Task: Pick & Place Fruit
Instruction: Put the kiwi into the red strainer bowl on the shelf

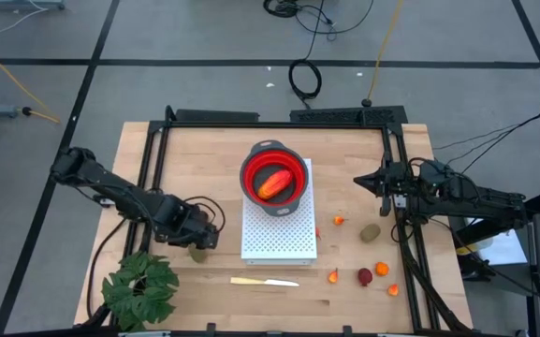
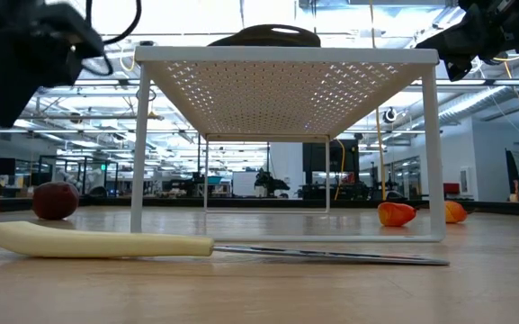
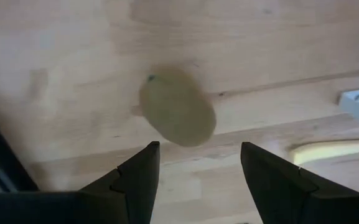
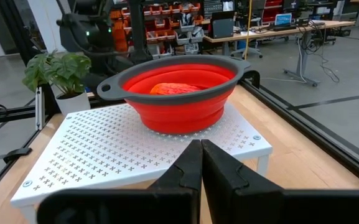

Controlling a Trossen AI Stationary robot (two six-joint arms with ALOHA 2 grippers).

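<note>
A: Olive-brown, matte, egg-shaped: the oval fruit lying bare on the wooden counter, toward the front-left corner, just beside the leafy plant.

B: And above it?

A: Left end effector hovering over that oval, fingers spread apart, nothing between them, not touching. Right end effector near the right edge, fingers pressed together, empty, facing the red bowl on the white perforated rack.

B: Anything in the bowl?

A: One red-orange oblong. More pieces loose near the front-right corner: another olive oval, a dark red ball, small orange bits.

B: Handling?

A: Probably light, hollow, rigid plastic; smooth skin, likely slippery, prone to rolling or squirting out under an off-centre pinch.

B: Where to grip?

A: Across the short axis, at the widest middle, fingers straddling both flanks. Pale yellow knife close by along the front edge, worth avoiding.
</note>
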